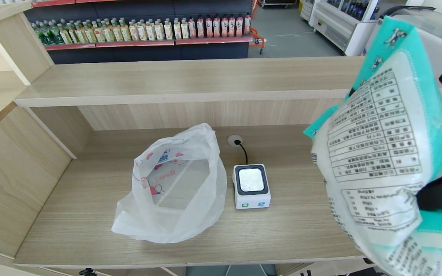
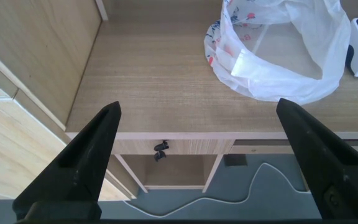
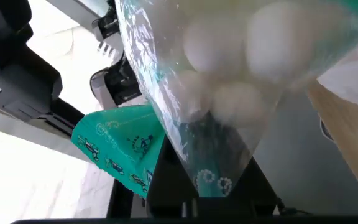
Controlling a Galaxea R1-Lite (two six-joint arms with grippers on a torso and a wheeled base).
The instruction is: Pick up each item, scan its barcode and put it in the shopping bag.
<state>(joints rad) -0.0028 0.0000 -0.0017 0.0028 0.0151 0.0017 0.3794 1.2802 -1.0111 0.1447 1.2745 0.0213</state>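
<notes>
A pale wood worktop sits in a recess, with a raised ledge behind it and a wood side panel on the left. Beyond the ledge, dark shop shelves with red edges carry rows of bottles. The floor is grey, and a white chiller cabinet stands at the far right. The light is bright and even.

Left gripper hangs low, fingers spread wide, to the near left of the shopping bag; right gripper, raised well right of that bag, clamps a packet
</notes>
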